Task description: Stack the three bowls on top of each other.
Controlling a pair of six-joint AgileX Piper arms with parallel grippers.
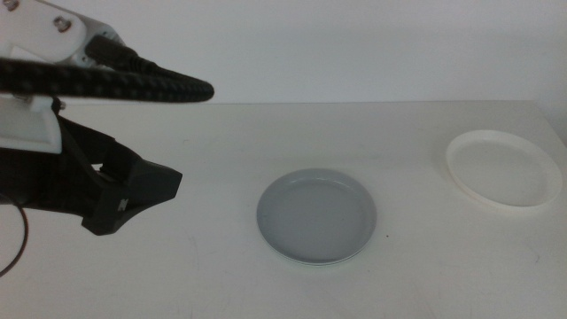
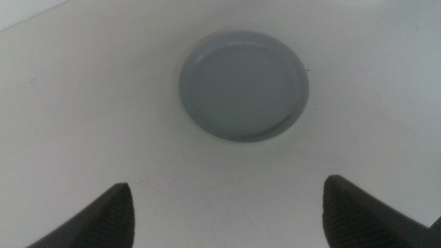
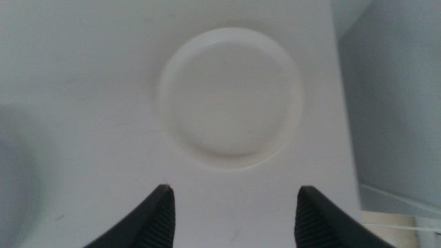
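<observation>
The grey-blue bowl (image 1: 316,216) sits flat on the white table (image 1: 213,275), roughly in the middle of it, and it makes a handy marker for everything else. A thin pale-green edge shows under its near rim in the middle view, so it may rest on another dish, though I cannot tell for sure from here. To the left of the grey-blue bowl, well apart from it, the left gripper (image 1: 133,190) hangs above the table on its dark arm, with a ribbed black cable (image 1: 133,84) running across above it. From its own wrist camera the left gripper (image 2: 227,207) has its two dark jaws spread wide with nothing between them, and the grey-blue bowl (image 2: 243,85) lies ahead of them on bare tabletop, clear of both tips. Off to the right of the grey-blue bowl and a little farther back, near the table's right edge, lies the white bowl (image 1: 502,170), upright and empty. The right gripper (image 3: 234,210) does not show in the middle view; its wrist camera looks down on the white bowl (image 3: 231,96), the jaws partly open and empty, stopping just short of the bowl's rim without touching it. A blurred grey-blue patch at that picture's side is probably the grey-blue bowl's edge.
</observation>
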